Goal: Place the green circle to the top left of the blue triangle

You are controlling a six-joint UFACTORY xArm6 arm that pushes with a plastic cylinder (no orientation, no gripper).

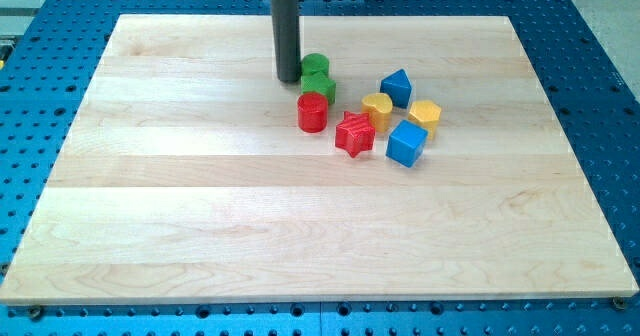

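Note:
The green circle point(315, 65) stands near the view's top middle, touching a second green block point(319, 85) just below it. The blue triangle point(397, 87) stands to their right, apart from them. My tip point(288, 77) is right beside the green circle, on its left and a little below, about touching it. The dark rod rises straight up from there to the view's top edge.
A red cylinder point(312, 111) sits below the green blocks. A red star point(354, 133), a yellow heart-like block point(377, 109), a yellow hexagon point(425, 113) and a blue cube point(407, 143) cluster around the blue triangle. The wooden board point(200, 206) lies on a blue perforated table.

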